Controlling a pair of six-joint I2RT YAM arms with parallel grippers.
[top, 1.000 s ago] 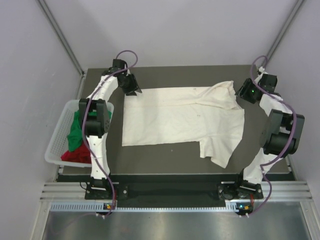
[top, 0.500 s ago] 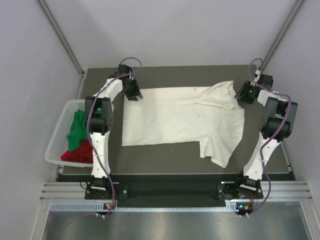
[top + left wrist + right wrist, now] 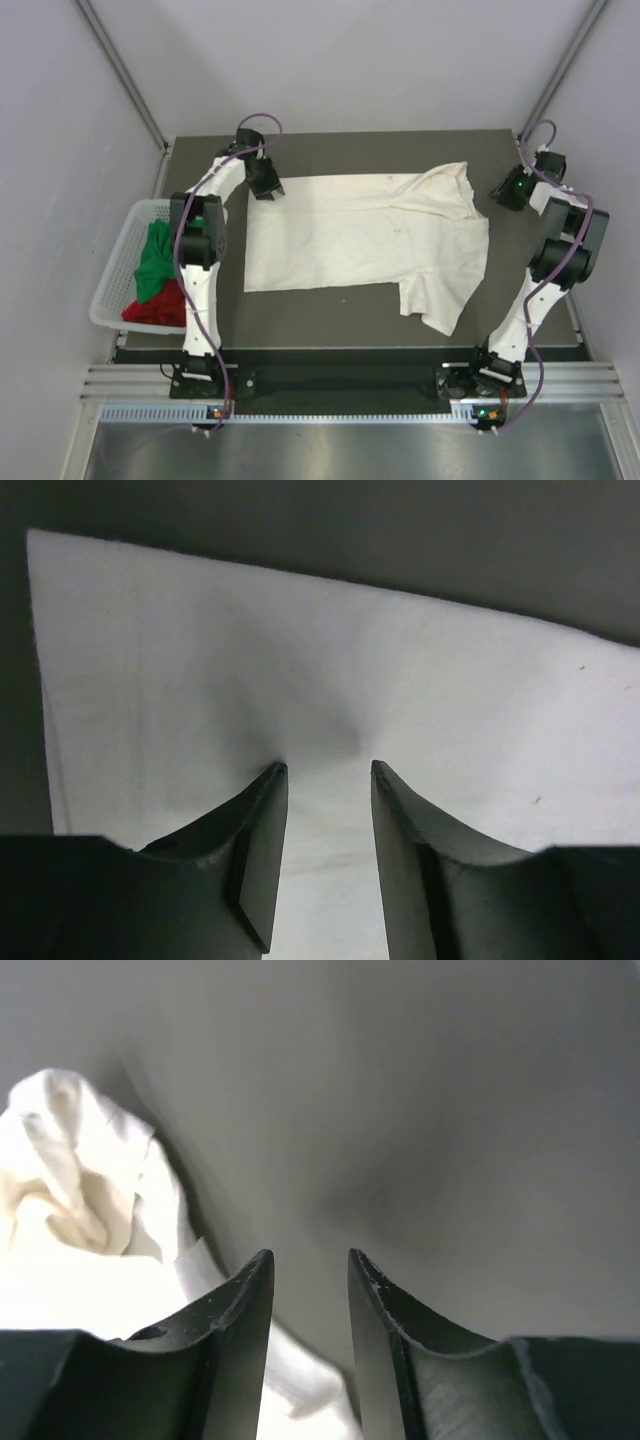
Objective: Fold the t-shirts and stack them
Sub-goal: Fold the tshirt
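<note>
A cream-white t-shirt (image 3: pixel 360 235) lies spread on the dark table, with one sleeve hanging toward the near right. My left gripper (image 3: pixel 272 191) is at its far left corner. In the left wrist view that gripper (image 3: pixel 327 768) is open, its tips just over the white cloth (image 3: pixel 300 650), which lies smooth between them. My right gripper (image 3: pixel 499 192) hovers just right of the shirt's bunched far right corner (image 3: pixel 455 185). It (image 3: pixel 308 1255) is open over bare table, with the crumpled cloth (image 3: pixel 70 1190) to its left. A green t-shirt (image 3: pixel 152 260) and a red t-shirt (image 3: pixel 160 305) lie in the basket.
A white mesh basket (image 3: pixel 108 295) hangs off the table's left edge beside the left arm. The dark table top (image 3: pixel 340 320) ends close behind both grippers. Grey walls enclose the back and sides.
My right gripper has pulled back to the right, away from the shirt's far right corner, and its arm has straightened. The left gripper has shifted slightly onto the shirt's far left corner.
</note>
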